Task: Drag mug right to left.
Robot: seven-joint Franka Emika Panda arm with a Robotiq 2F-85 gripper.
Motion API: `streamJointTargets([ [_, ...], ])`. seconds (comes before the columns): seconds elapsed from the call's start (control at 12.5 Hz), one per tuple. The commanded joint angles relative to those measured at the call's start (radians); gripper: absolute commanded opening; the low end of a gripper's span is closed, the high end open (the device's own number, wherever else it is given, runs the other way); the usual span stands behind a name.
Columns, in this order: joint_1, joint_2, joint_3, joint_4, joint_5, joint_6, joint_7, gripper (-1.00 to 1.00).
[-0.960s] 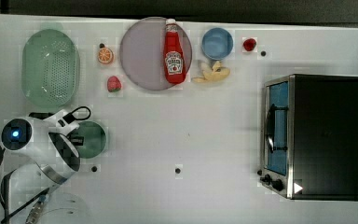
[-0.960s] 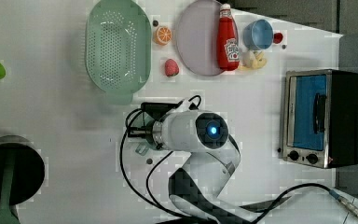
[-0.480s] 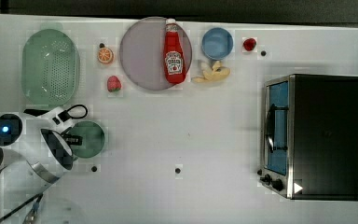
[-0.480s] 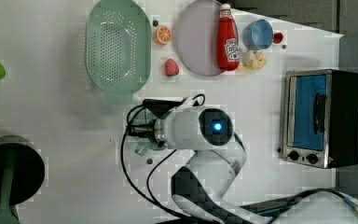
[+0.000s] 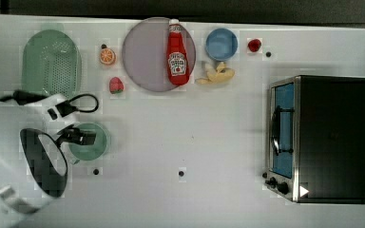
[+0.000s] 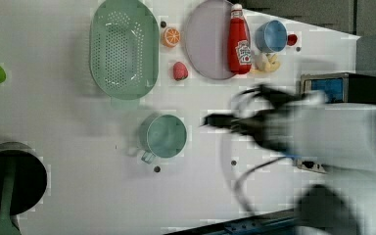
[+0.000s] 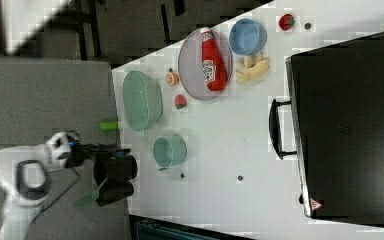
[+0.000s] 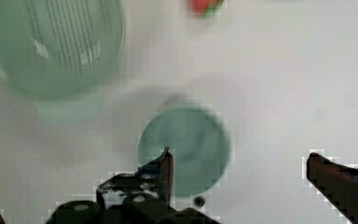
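Observation:
The green mug (image 5: 92,142) stands upright on the white table (image 5: 195,123) toward the top view's left, below the colander. It also appears as the mug (image 6: 166,136) with its small handle, as the mug (image 7: 170,151), and as the mug (image 8: 191,144). My gripper (image 8: 242,175) is open wide above the table. One dark finger (image 8: 165,170) overlaps the mug's rim in the wrist view, and the other is well off to the side with nothing between them. In the top view the gripper (image 5: 80,137) hangs over the mug's left edge.
A pale green colander (image 5: 51,61) lies just beyond the mug. Farther along the back are an orange slice (image 5: 107,56), a strawberry (image 5: 116,85), a plate (image 5: 145,57) with a ketchup bottle (image 5: 177,57), a blue bowl (image 5: 221,43) and bananas (image 5: 216,73). A toaster oven (image 5: 328,137) stands at the top view's right.
The mug has stayed where it was. The arm has drawn away from it: the left view, where the arm covered the mug before, now has the mug uncovered and the arm blurred in motion.

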Motion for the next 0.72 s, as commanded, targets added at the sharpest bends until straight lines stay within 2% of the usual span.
streamJointTargets([
  [0.08, -0.117, -0.124, -0.159, 0.032, 0.004, -0.114, 0.058, 1.00],
  [0.48, -0.145, -0.218, -0.395, 0.043, 0.003, -0.240, 0.056, 1.00],
  [0.72, -0.145, -0.214, -0.449, 0.041, -0.002, -0.240, 0.056, 1.00],
])
